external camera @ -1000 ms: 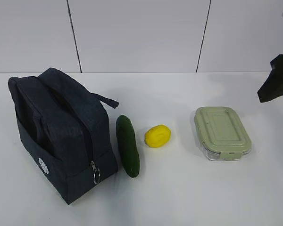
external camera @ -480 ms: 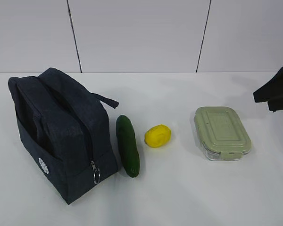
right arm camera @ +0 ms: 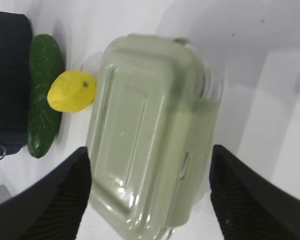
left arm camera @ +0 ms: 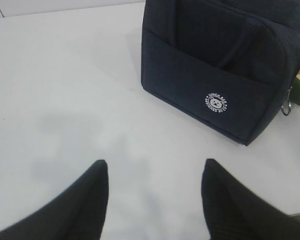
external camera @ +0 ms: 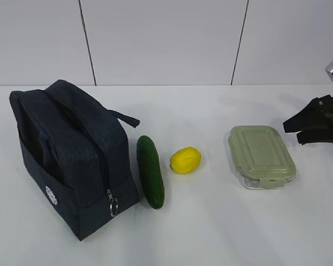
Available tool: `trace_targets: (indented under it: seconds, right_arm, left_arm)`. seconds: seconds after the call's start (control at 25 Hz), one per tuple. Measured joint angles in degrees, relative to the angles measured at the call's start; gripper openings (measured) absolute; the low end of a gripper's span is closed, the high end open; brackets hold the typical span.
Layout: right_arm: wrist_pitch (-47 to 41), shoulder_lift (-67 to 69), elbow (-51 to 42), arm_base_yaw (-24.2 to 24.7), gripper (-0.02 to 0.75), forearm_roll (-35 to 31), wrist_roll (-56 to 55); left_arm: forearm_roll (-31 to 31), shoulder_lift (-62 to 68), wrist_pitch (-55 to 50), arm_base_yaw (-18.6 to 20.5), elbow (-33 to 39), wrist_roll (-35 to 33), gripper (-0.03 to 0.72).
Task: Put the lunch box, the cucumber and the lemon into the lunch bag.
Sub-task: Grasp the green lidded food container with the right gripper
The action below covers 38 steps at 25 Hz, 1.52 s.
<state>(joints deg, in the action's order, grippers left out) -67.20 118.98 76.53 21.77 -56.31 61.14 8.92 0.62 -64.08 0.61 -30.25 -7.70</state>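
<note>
white table (external camera: 222, 233), white panelled wall (external camera: 161, 39)

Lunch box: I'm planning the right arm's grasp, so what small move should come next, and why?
Probably move the right gripper forward and down over the lunch box. Its jaws are open, and in the exterior view it is beside the box, not touching.

We find bare white tabletop (external camera: 211, 233) between the yellow oval lemon (external camera: 185, 159) and the clear rectangular lunch box with the sage-green lid (external camera: 261, 155). The long dark green cucumber (external camera: 150, 171) lies just beside the dark navy fabric lunch bag (external camera: 72, 158), leaving a narrow gap. Open table lies left of the bag.
</note>
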Motion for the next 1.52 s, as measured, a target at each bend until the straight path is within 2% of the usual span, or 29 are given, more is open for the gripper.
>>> trace_targets:
  seconds: [0.8, 1.52]
  right_arm:
    - [0.0, 8.0, 2.2, -0.6, 0.587, -4.7, 4.8]
    - [0.0, 10.1, 2.7, -2.9, 0.577, -5.1, 6.4]
  left_arm:
    - [0.0, 0.0, 0.0, 0.0, 0.0, 0.0, 0.431]
    - [0.0, 0.0, 0.0, 0.0, 0.0, 0.0, 0.431]
